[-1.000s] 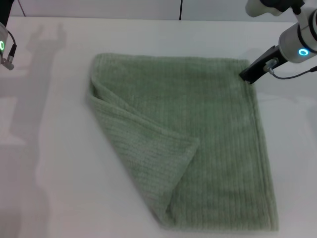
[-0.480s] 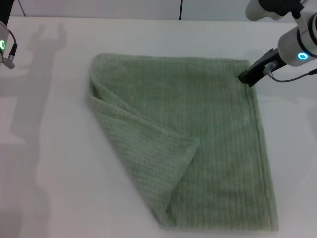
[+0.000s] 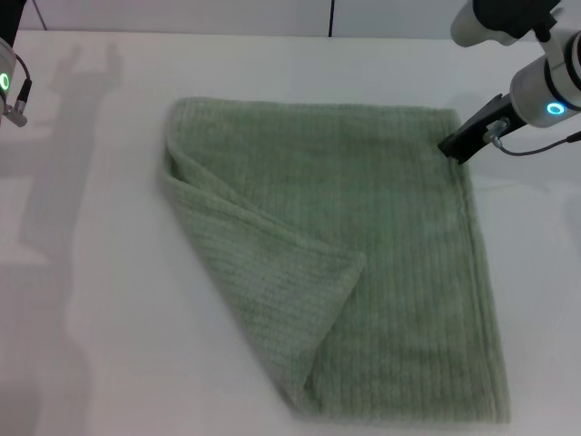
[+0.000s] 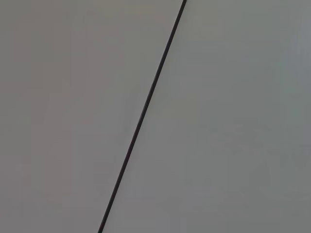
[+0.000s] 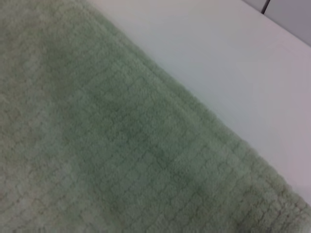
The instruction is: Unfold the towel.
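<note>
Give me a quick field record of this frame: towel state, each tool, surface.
towel: pale sage-green ribbed terry towel lying on the table, not fully unfolded
fold: near-left corner flap doubled over diagonally onto the towel's middle
right tool: dark tool at the towel's far right corner; grip not discernible
left tool: not visible; only part of the left arm shows at the far left edge, away from the towel
surface: white table
right wrist view: towel hem running beside bare table
</note>
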You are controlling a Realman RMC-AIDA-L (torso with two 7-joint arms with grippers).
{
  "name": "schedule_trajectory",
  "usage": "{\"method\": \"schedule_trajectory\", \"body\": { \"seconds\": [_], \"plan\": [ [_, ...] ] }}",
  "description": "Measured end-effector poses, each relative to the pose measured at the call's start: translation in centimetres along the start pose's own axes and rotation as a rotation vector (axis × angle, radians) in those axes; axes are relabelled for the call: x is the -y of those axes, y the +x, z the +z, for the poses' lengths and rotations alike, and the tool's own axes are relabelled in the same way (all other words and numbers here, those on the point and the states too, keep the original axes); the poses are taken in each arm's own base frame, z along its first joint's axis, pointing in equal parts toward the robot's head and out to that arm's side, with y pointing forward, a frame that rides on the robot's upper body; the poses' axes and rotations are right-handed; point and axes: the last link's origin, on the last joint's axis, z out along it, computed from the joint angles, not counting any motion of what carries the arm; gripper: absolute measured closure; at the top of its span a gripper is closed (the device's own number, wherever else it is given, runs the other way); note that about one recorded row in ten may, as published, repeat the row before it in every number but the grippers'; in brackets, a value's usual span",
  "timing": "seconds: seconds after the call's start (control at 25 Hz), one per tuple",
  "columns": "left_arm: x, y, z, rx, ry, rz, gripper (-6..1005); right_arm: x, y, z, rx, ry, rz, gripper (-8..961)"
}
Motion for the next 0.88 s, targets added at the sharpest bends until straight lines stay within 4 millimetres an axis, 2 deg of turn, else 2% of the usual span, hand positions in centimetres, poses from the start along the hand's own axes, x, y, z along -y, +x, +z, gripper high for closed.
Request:
{"method": "schedule_trajectory", "body": {
  "seconds": [0.88],
  "plan": [
    [-0.37, 0.09, 0.22, -0.002, -0.015, 0.006, 409, -0.85, 0.39, 0.65, -0.005, -0.036, -0.01, 952]
  ]
}}
